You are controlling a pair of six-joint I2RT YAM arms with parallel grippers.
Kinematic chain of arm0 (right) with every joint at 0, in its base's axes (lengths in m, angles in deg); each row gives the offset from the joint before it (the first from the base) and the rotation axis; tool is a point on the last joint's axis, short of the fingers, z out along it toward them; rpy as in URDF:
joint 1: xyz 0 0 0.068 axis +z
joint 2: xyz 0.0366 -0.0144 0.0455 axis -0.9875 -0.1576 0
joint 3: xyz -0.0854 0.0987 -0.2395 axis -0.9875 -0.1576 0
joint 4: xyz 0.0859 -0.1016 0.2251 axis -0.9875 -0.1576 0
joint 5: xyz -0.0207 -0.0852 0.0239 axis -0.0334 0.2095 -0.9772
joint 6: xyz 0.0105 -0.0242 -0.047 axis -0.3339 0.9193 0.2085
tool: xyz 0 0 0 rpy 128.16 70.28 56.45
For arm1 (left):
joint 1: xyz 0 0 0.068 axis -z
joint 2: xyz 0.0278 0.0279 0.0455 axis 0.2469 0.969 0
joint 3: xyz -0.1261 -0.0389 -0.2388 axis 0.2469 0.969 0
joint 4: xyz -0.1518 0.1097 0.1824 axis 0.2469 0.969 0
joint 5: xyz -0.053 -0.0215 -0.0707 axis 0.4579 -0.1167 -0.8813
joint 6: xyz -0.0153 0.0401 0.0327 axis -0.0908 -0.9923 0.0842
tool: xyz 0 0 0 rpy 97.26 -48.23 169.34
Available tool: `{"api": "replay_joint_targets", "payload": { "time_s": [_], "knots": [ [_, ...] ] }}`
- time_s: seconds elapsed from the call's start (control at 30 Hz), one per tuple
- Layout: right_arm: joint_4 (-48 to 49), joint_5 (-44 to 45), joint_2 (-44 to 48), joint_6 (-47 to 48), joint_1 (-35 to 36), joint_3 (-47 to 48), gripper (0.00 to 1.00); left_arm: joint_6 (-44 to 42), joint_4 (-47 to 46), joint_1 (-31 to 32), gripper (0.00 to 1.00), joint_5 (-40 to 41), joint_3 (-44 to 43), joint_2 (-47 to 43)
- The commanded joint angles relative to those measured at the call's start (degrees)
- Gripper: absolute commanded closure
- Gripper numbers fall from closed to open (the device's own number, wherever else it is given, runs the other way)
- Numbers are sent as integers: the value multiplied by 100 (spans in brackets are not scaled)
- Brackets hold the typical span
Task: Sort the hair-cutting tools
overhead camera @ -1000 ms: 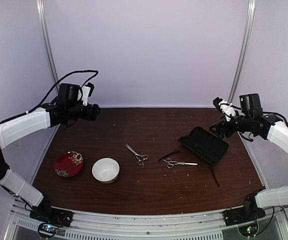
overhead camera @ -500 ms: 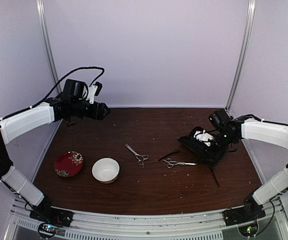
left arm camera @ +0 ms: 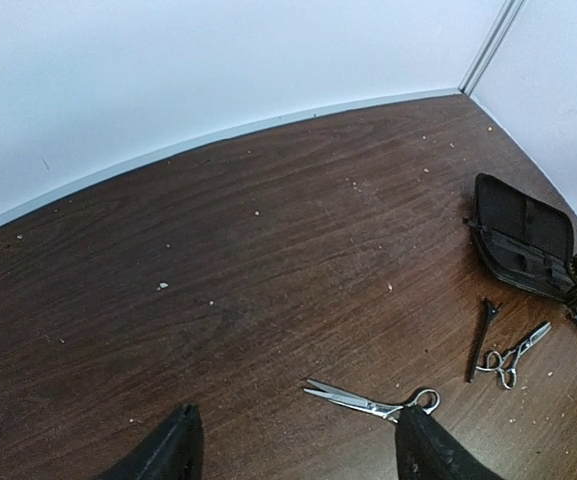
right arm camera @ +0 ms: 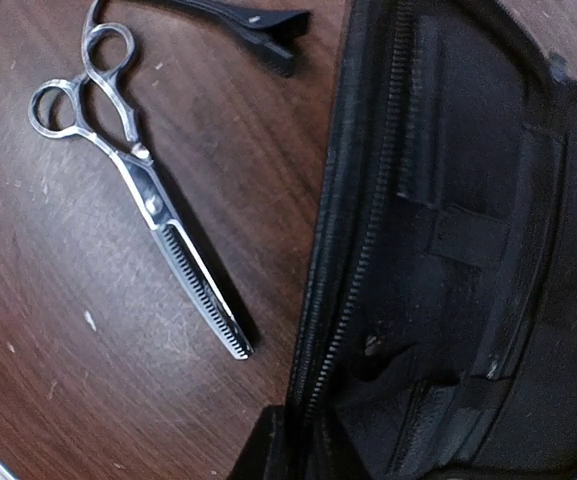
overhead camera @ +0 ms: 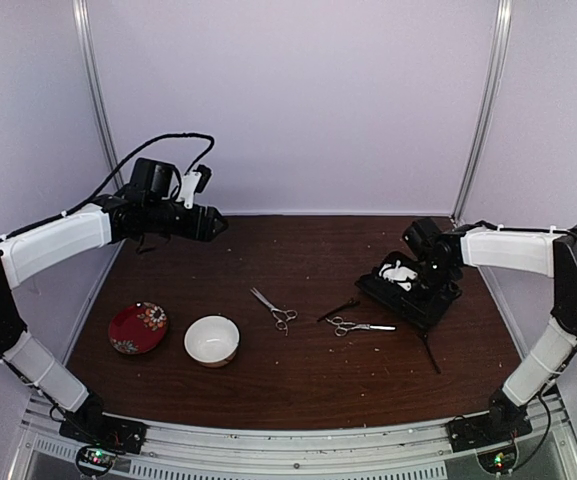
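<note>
Plain silver scissors (overhead camera: 275,310) (left arm camera: 373,403) lie mid-table. Toothed thinning scissors (overhead camera: 360,326) (right arm camera: 138,190) lie right of them, with a black clip (overhead camera: 338,309) (right arm camera: 238,20) by their rings. A thin black stick (overhead camera: 430,350) lies in front of the open black pouch (overhead camera: 418,295) (right arm camera: 448,250). My right gripper (overhead camera: 405,278) (right arm camera: 313,440) is down on the pouch's zipper edge and shut on it; one dark finger (right arm camera: 268,450) shows outside the zipper, the other is lost in the black lining. Over the back left my left gripper (overhead camera: 218,222) (left arm camera: 298,450) hangs open and empty.
A white bowl (overhead camera: 212,340) and a red patterned plate (overhead camera: 138,328) stand at the front left. White walls close the table at the back and on both sides.
My right arm came down from the air at the right onto the pouch and its jaws closed on the edge. My left gripper drifted a little right, still open.
</note>
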Motion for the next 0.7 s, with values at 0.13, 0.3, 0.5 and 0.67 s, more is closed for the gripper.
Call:
{"api": "replay_joint_targets", "payload": {
  "time_s": [0.13,0.3,0.5,0.67],
  "knots": [
    [-51,625,625,-53,-61,68,100,-29,7,73,31,-89,-218,171],
    [-101,965,1526,-19,-9,98,100,-326,494,73,31,512,-513,196],
    [-275,695,2534,273,564,-146,100,-401,503,73,30,533,-501,167],
    [-769,-109,3140,582,1328,-292,100,-504,507,73,30,691,-517,205]
  ]
}}
